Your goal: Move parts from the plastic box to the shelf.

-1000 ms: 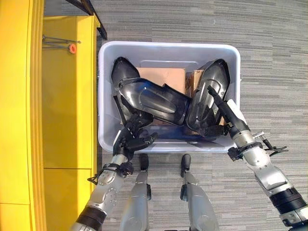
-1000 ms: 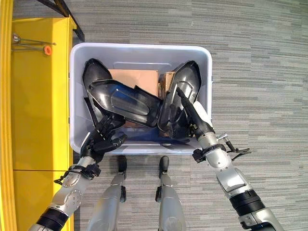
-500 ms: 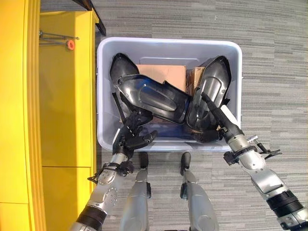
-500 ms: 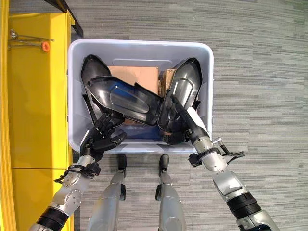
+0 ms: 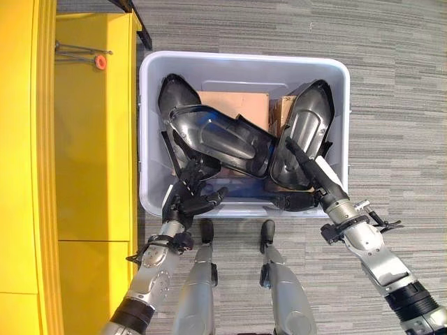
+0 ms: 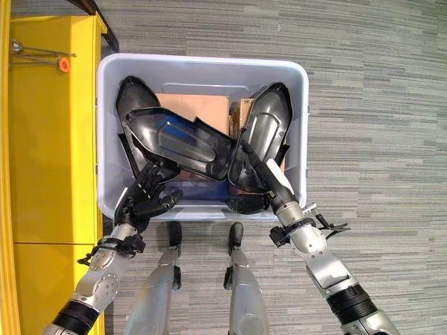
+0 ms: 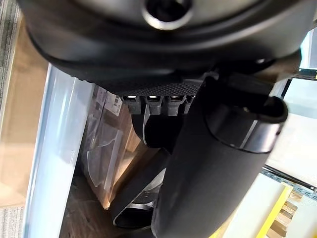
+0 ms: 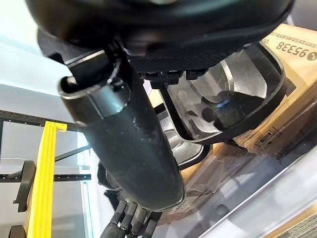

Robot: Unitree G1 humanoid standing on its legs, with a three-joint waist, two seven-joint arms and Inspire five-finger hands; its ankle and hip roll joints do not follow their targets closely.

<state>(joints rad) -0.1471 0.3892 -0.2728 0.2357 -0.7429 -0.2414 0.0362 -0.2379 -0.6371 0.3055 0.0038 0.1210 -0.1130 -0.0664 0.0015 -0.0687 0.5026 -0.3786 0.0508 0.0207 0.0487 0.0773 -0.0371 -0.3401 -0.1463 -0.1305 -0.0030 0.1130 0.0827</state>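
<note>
Black moulded plastic parts lie heaped in the plastic box (image 5: pixel 150 125), a pale grey-blue tub set on the floor. One long glossy part (image 5: pixel 220 139) lies across the middle, tilted, its left end toward the box's far-left corner; a second shell-shaped part (image 5: pixel 307 129) stands steeply against the right wall; a third dark part (image 5: pixel 171 94) shows at the far-left corner behind the long one. Under and behind them, brown cardboard boxes (image 5: pixel 237 105) sit on the box floor. Floor around is grey striped carpet (image 5: pixel 398 84). Just left of the box stands the yellow shelf (image 5: pixel 91 160), its flat top seen from above, with a thin metal rod and a small orange cap (image 5: pixel 100 62) at its far end. Left hand (image 5: pixel 192 199) is at the box's near-left corner, fingers at the lower end of the third part, thumb out toward the middle; whether it truly grips cannot be told. Right hand (image 5: pixel 314 174) reaches over the near-right rim, fingers extended along the inner face of the shell-shaped part, thumb lying low near the rim; contact looks like a press, not a closed grasp.
</note>
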